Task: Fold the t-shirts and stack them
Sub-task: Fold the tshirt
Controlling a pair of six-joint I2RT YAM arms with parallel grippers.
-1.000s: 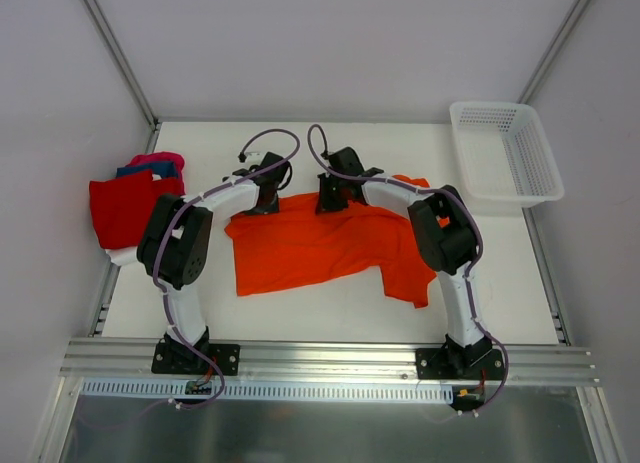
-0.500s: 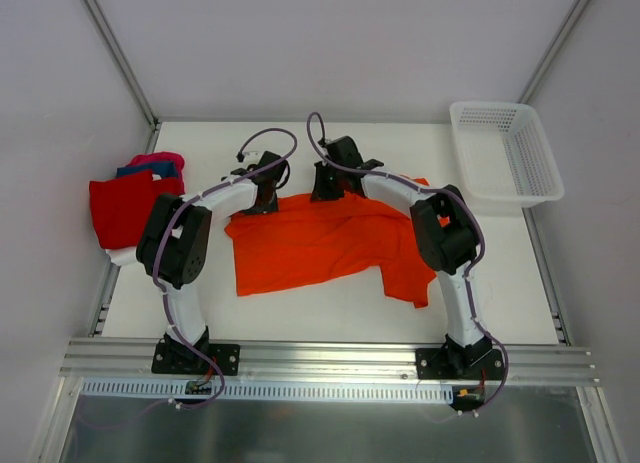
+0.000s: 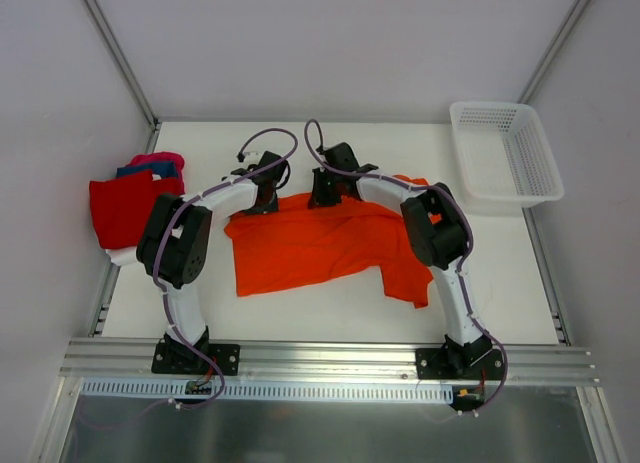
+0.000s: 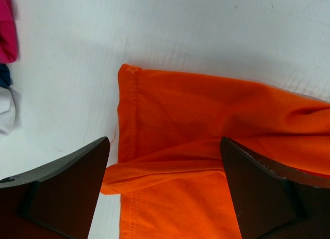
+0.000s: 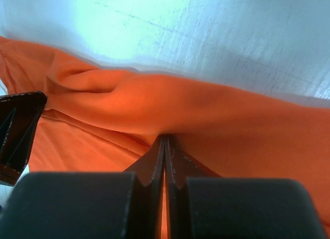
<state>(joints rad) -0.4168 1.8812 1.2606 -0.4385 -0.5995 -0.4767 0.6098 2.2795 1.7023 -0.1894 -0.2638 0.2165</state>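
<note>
1. The white table [image 3: 330, 303] carried three groups of things, well apart from one another.
2. An orange shirt [image 3: 310, 245] lay rumpled across its middle.
3. A pile sat at the left edge, with a red shirt [image 3: 125, 208] on top, a blue shirt [image 3: 145, 169] and a pink shirt [image 3: 160, 160] behind it, and a white shirt [image 3: 122, 254] peeking out beneath.
4. A basket [image 3: 487, 105] stood in the far right corner.
</note>
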